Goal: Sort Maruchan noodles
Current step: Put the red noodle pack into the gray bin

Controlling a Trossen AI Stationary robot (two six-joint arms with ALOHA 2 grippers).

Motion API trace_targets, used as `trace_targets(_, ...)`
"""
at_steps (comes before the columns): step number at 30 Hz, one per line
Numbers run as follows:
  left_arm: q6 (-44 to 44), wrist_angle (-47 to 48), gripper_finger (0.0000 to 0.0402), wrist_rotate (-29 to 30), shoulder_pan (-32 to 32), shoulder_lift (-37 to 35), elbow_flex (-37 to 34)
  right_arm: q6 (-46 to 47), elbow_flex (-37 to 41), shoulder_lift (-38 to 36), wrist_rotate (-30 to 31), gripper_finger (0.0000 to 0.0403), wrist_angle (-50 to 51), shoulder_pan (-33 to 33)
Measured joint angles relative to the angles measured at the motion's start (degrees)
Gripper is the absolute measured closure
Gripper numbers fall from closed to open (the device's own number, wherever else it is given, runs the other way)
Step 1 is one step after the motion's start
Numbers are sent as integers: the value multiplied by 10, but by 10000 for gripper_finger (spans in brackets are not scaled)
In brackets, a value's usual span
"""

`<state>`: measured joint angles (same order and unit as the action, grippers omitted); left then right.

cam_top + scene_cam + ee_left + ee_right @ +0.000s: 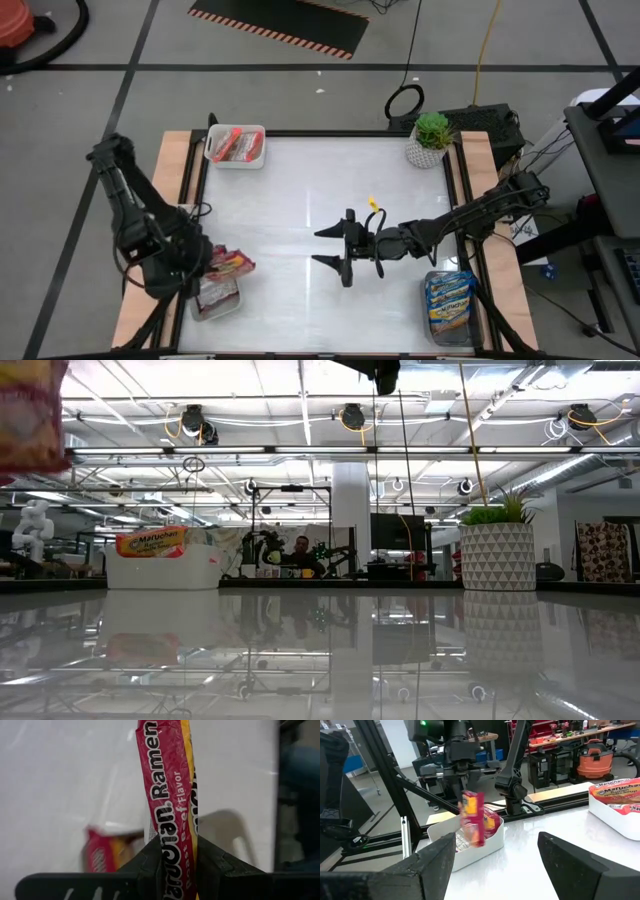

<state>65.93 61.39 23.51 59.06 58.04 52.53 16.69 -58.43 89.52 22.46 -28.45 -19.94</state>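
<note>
At seven o'clock on the white tabletop [300,200], the left gripper [205,268] pinches a dark red, yellow-printed plastic ramen packet [170,815] upright above a white rectangular bin [470,851] holding another red packet [102,852]. At table centre, the right gripper [338,245] hovers with fingers spread wide, holding nothing. Orange-red packets [236,145] fill the eleven o'clock bin [236,160]; blue packets [449,300] lie at five o'clock.

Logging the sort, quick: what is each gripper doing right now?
Left gripper: shut on a dark red noodle packet, above the bin.
Right gripper: open, empty, mid-table.
</note>
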Motion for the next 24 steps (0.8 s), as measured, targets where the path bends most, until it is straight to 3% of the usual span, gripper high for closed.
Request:
trace_targets(8,146,98,321,-9,46,0,0,0,0,0,0,126,1,0)
trace_targets(24,222,90,321,-28,119,17,0,17,0,0,-1,126,22,-2)
